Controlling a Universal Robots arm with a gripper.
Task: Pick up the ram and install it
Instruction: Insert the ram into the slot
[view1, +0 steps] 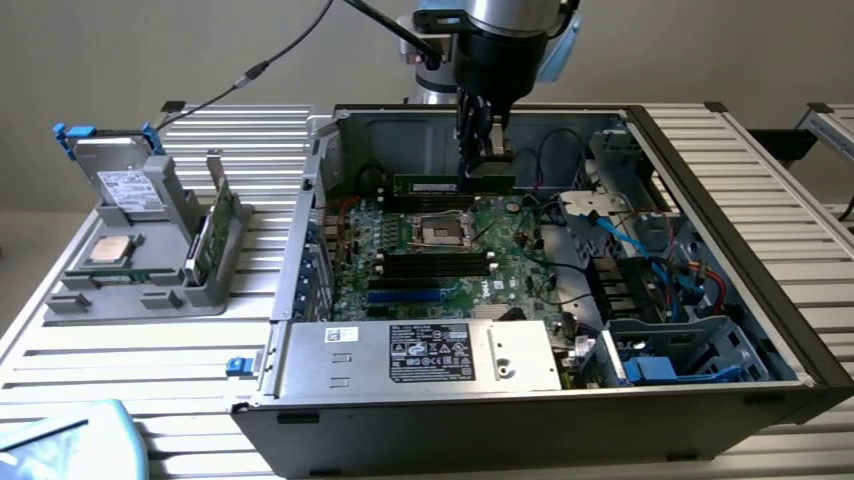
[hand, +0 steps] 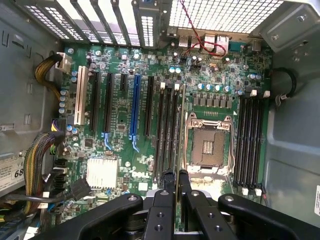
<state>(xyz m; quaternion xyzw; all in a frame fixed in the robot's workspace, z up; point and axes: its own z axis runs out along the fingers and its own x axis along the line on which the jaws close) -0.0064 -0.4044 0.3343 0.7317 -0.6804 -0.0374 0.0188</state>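
The ram (view1: 441, 186), a long green stick, hangs level inside the open computer case, and my gripper (view1: 483, 160) is shut on its middle from above. It sits just over the motherboard (view1: 514, 270), on the far side of the empty processor socket (view1: 441, 230). In the wrist view the ram (hand: 178, 125) appears edge-on as a thin line running out from between my fingertips (hand: 175, 176). It lies along the black memory slots (hand: 167, 130) next to the socket (hand: 207, 145).
A grey holder (view1: 134, 285) at the exterior view's left carries a second green stick (view1: 218, 220), a silver-topped processor (view1: 110, 250) and a drive (view1: 127, 185). The power supply (view1: 427, 355), blue cables (view1: 654, 250) and the case walls (view1: 307, 230) crowd the board.
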